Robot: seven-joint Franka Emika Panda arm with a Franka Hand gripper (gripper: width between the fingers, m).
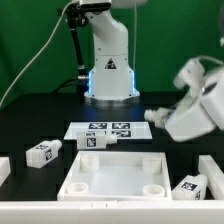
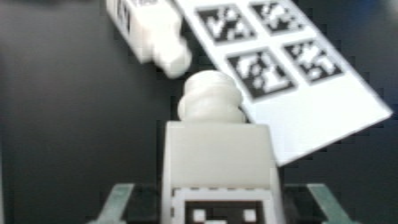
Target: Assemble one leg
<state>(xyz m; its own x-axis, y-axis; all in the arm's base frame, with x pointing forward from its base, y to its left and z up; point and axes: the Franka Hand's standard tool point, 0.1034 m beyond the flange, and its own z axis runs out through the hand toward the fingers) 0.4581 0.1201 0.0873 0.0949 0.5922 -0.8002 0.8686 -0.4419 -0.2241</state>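
My gripper [image 2: 217, 203] is shut on a leg [image 2: 217, 150], a stubby white block with a square tag facing the wrist camera and a rounded end pointing away. One finger [image 2: 121, 200] stands on each side of it. In the exterior view the gripper [image 1: 160, 117] hangs tilted above the table at the right, and the held leg [image 1: 153, 114] sticks out toward the marker board. Another leg [image 1: 100, 141] lies beside that board, also in the wrist view [image 2: 157, 40]. More legs lie at the left [image 1: 42, 153] and front right [image 1: 190, 185].
The marker board [image 1: 112, 129] lies in the middle of the black table, also in the wrist view [image 2: 285, 60]. A large white square tray-like piece [image 1: 115, 178] with corner holes sits at the front. The robot base [image 1: 108, 70] stands behind.
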